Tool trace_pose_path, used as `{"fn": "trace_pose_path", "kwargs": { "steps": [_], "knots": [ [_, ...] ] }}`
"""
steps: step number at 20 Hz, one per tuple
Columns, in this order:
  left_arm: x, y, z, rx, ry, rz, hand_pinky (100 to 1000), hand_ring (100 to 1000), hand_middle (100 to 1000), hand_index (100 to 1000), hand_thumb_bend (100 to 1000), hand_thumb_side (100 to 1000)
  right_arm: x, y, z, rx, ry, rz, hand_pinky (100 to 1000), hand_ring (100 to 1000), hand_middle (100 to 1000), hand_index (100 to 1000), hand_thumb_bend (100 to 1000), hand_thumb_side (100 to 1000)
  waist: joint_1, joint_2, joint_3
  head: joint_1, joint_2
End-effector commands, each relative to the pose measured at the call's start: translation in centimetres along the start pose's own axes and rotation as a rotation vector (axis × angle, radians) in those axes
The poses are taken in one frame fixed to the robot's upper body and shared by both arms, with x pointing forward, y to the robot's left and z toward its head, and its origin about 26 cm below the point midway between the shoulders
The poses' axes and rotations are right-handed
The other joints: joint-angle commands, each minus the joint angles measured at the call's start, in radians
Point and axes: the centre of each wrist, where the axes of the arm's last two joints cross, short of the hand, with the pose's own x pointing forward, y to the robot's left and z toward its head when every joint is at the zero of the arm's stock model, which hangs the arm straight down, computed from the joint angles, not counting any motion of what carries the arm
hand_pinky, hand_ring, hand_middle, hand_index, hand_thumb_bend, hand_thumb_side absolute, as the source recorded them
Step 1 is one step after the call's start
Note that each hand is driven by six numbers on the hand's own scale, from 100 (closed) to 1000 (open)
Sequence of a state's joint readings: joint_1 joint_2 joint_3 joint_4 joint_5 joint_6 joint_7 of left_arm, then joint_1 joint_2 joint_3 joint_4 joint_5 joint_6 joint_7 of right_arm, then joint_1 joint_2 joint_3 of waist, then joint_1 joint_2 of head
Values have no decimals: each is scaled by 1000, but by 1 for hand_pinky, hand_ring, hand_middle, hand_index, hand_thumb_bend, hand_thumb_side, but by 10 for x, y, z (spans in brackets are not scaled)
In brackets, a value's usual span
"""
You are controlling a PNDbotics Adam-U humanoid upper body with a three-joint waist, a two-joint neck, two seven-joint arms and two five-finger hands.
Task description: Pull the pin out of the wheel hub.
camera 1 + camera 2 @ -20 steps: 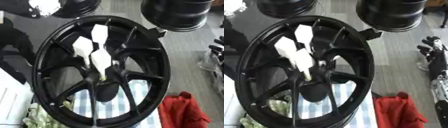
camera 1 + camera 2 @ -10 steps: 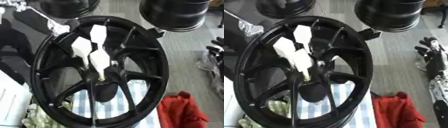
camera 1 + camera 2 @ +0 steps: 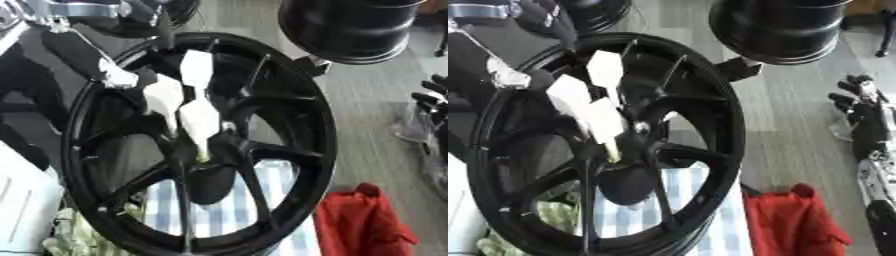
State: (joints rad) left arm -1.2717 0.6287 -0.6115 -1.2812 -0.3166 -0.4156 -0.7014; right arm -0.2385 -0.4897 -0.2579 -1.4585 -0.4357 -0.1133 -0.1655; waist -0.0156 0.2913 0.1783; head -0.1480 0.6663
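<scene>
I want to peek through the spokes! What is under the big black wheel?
Between the spokes of the big black wheel shows a blue-and-white checked cloth, with a green-patterned cloth lower left. The rim hides where they end; a red cloth lies beside it.

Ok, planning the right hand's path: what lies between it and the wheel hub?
Grey floor, then the wheel's rim and spokes, in the right eye view, between the right hand and the wheel hub; the red cloth lies lower.

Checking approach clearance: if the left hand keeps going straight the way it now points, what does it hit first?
Probably the white pin handle at the hub of the black wheel. The left hand comes in from the upper left, pointing down-right towards it. Depth is unclear, so it may catch a spoke first.
</scene>
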Motion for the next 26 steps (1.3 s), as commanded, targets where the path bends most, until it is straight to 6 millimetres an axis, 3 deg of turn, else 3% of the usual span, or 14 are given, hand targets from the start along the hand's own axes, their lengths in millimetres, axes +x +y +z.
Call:
{"fn": "trace_pose_path", "kwargs": {
  "steps": [1,6,12,14,16,17,18,23,26],
  "knots": [
    [-8,14,12,-52,9,-41,830,812,740,784,374,730,14,-6,-9,7,-37,25,904,730,759,813,100,754,1,-27,-3,-5,3],
    [-8,23,21,-90,2,-16,839,813,738,792,461,824,13,-6,-8,9,-29,30,904,728,757,813,100,756,1,-27,-1,-9,8],
    [-7,20,19,-101,-10,45,824,795,694,794,397,804,12,-6,-8,10,-26,32,903,725,754,812,100,759,1,-27,-1,-8,8],
    [-8,16,17,-107,-22,69,821,788,689,804,360,736,12,-7,-8,9,-23,33,903,724,754,812,100,760,1,-26,-1,-9,11],
    [-8,13,17,-107,-37,92,825,781,689,827,272,544,12,-7,-9,7,-20,32,902,722,752,811,100,762,2,-25,-1,-11,13],
    [-8,11,17,-104,-45,103,825,778,685,829,252,513,11,-7,-9,7,-19,32,902,721,751,811,100,762,2,-25,0,-13,14],
    [-7,10,18,-100,-52,116,827,778,690,841,219,426,11,-7,-9,7,-18,32,902,720,751,810,100,762,3,-24,0,-14,14],
    [-3,10,20,-100,-61,151,825,777,686,847,267,354,12,-7,-9,7,-17,32,901,717,748,810,100,763,3,-24,0,-16,18],
    [-2,8,19,-109,-60,148,828,780,692,848,288,355,11,-7,-9,9,-16,32,900,714,746,809,100,764,4,-23,0,-17,20]
  ]
}}
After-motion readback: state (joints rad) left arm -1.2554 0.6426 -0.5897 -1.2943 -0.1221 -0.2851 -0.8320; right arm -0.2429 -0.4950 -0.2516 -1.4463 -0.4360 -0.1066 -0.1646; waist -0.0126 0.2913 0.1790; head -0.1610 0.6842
